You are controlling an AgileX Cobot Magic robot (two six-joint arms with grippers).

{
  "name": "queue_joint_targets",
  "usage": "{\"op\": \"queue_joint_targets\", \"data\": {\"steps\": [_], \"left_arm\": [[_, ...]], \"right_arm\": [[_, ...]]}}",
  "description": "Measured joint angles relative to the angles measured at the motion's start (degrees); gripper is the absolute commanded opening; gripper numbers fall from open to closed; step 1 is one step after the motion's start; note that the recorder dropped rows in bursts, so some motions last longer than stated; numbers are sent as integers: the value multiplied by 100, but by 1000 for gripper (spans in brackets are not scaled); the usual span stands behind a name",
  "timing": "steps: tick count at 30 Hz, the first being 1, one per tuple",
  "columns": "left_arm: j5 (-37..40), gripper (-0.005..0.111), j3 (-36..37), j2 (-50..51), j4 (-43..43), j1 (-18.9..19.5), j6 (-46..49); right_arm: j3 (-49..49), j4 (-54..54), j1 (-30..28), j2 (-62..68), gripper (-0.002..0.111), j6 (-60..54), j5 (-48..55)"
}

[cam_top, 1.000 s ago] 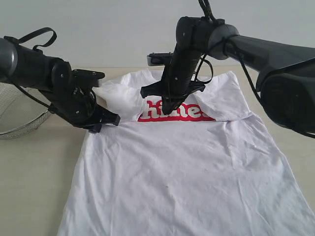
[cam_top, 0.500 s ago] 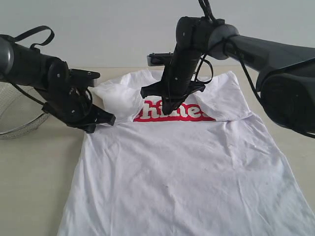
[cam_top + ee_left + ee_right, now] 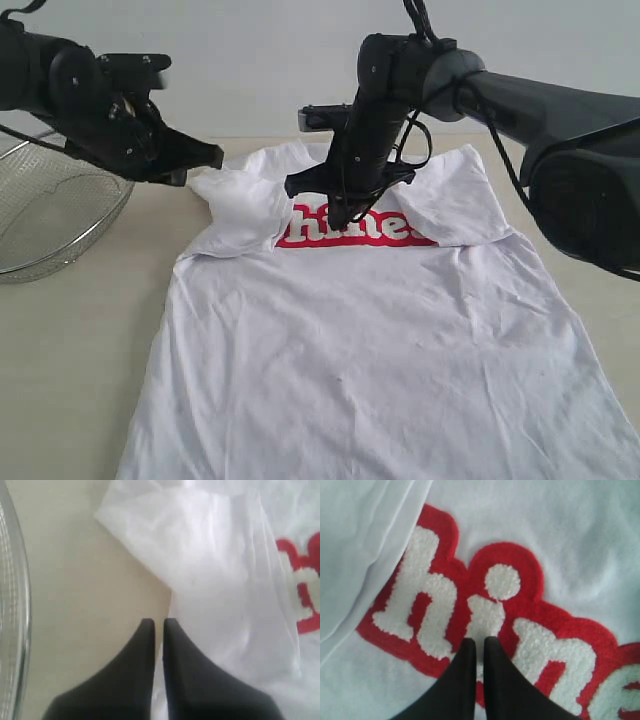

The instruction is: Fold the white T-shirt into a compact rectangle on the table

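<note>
We see the white T-shirt (image 3: 360, 340) spread chest up on the pale beige worktop (image 3: 70, 350), its hem nearest the exterior camera. Both sleeves (image 3: 240, 205) lie folded inward over the chest, overlapping the ends of the red lettering (image 3: 400, 232) with its fuzzy white letters.
</note>
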Motion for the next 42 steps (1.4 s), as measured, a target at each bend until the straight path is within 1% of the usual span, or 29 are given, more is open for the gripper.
{"op": "queue_joint_targets", "data": {"steps": [6,14,19,24,27,35,42], "left_arm": [[5,4,-1430,861,0,10,144],[679,4,-2816,1951,175,25,158],[984,4,-3226,2358,262,101,171],[1165,4,-3452,2591,285,219,184],[1204,4,-3519,2707,298,228,230],[1500,4,-4004,3111,298,228,318],[1500,4,-4067,3197,382,228,339]], "right_arm": [[0,11,0,0,0,-49,-35],[0,318,0,0,0,-231,-194],[0,329,0,0,0,-308,-227],[0,329,0,0,0,-317,-327],[0,329,0,0,0,-317,-352],[0,338,0,0,0,-331,-362],[0,338,0,0,0,-368,-387]]}}
